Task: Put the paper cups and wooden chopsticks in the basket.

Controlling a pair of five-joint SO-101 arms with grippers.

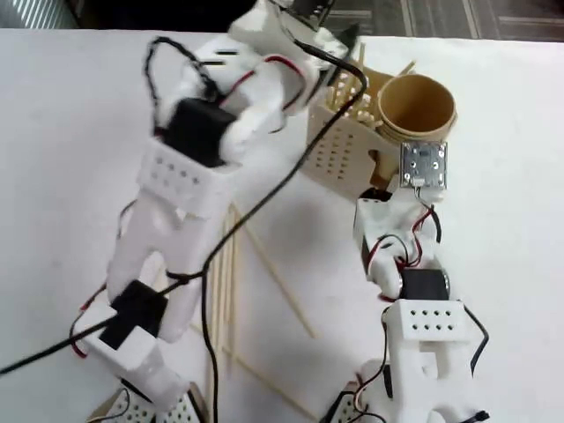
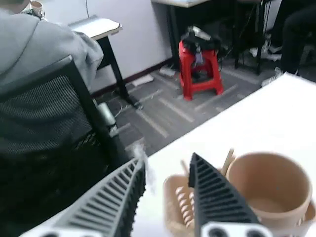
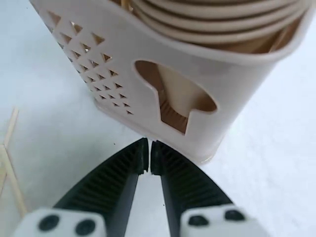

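Got left gripper point(image 2: 167, 159) spread and empty above basket point(image 3: 98, 59), right gripper point(image 3: 149, 143) pressed together just beside its wall, paper cups point(image 1: 416, 106) nested inside, wooden chopsticks point(image 1: 231, 264) loose on table point(image 1: 70, 106).

You see two white plastic arms with black motor blocks. Your left arm point(image 1: 176, 189) carries a thick black cable and thin red wires; your right arm point(image 1: 423, 326) has red and black wires and a grey square board point(image 1: 424, 165). Small round holes dot both shells. The left gripper point(image 2: 168, 165) and right gripper point(image 3: 149, 148) have black ribbed fingers point(image 2: 212, 192) on white bases.
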